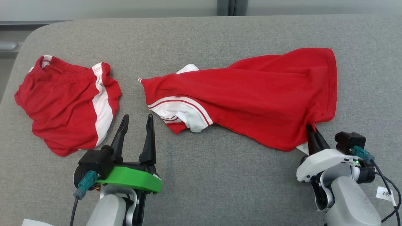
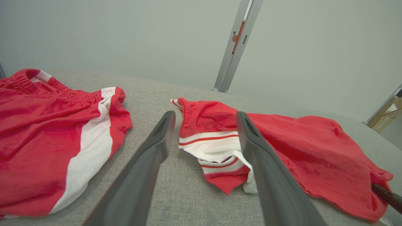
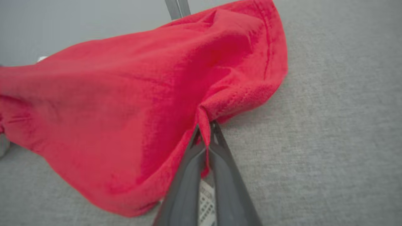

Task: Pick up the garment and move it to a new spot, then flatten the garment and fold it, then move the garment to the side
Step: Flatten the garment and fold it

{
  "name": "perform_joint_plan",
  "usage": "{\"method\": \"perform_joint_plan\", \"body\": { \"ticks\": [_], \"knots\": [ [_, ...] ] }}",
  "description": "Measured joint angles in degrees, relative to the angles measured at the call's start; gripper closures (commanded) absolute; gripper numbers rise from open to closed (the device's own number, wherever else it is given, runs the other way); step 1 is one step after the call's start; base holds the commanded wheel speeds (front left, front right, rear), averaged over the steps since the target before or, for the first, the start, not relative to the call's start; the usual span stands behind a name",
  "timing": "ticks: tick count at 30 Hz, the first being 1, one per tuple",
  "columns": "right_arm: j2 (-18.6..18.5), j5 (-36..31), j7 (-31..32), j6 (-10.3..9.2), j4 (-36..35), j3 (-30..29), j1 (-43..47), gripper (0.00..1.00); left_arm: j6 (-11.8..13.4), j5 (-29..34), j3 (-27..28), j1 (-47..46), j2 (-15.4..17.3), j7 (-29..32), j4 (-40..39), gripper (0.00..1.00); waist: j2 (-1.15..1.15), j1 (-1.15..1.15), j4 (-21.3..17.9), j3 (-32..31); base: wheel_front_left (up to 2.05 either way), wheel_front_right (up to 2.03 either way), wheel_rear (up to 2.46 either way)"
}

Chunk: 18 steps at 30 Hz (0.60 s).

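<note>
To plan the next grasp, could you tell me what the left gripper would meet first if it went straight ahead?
Probably the red shirt's striped sleeve, framed between the fingers of the open left gripper in its wrist view; depth is unclear, so it could touch the grey surface first.
</note>
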Motion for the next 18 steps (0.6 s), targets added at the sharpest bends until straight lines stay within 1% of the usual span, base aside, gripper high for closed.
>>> {"method": "perform_joint_plan", "body": {
  "ticks": [4,8,11,15,16,17,18],
  "knots": [
    [-0.11,0.04,-0.74,0.0,-5.42,1.1,-1.04,1.0,-0.01,0.05,-0.16,0.26,-0.22,0.01,-0.46,0.0,0.0,0.0,0.15,0.06,0.0,0.0,0.0],
    [-0.07,-0.42,1.51,0.0,-8.87,2.38,-3.61,1.0,-0.13,-0.04,-0.62,0.19,-0.43,0.0,-0.96,0.0,0.0,0.0,0.76,0.47,0.0,0.0,0.0],
    [-0.09,-2.3,3.97,0.0,-8.57,2.46,-8.29,1.0,-0.42,-0.41,-1.01,-0.04,-0.54,0.0,-1.38,0.0,0.0,0.0,1.47,1.03,0.0,0.0,0.0],
    [-0.09,-5.28,7.01,0.0,-3.63,3.07,-16.11,1.0,-0.58,-0.63,-1.91,-1.13,-0.62,0.0,-2.12,0.0,0.0,0.0,2.77,2.04,0.0,0.0,0.0],
    [-0.08,-5.86,7.4,0.0,-2.12,3.37,-17.72,0.8,-0.57,-0.75,-2.14,-1.32,-0.63,0.01,-2.22,0.0,0.0,0.0,3.12,2.25,0.0,0.0,0.0],
    [-0.11,-6.51,8.21,0.0,-0.24,4.08,-19.44,0.49,-0.58,-1.0,-2.38,-1.5,-0.67,0.0,-2.29,0.0,0.0,0.0,3.57,2.49,0.0,0.0,0.0],
    [-0.11,-7.09,8.36,0.0,1.42,4.72,-20.79,0.0,-0.57,-1.1,-2.58,-1.6,-0.67,0.0,-2.35,0.0,0.0,0.0,4.04,2.73,0.0,0.0,0.0]
  ]
}}
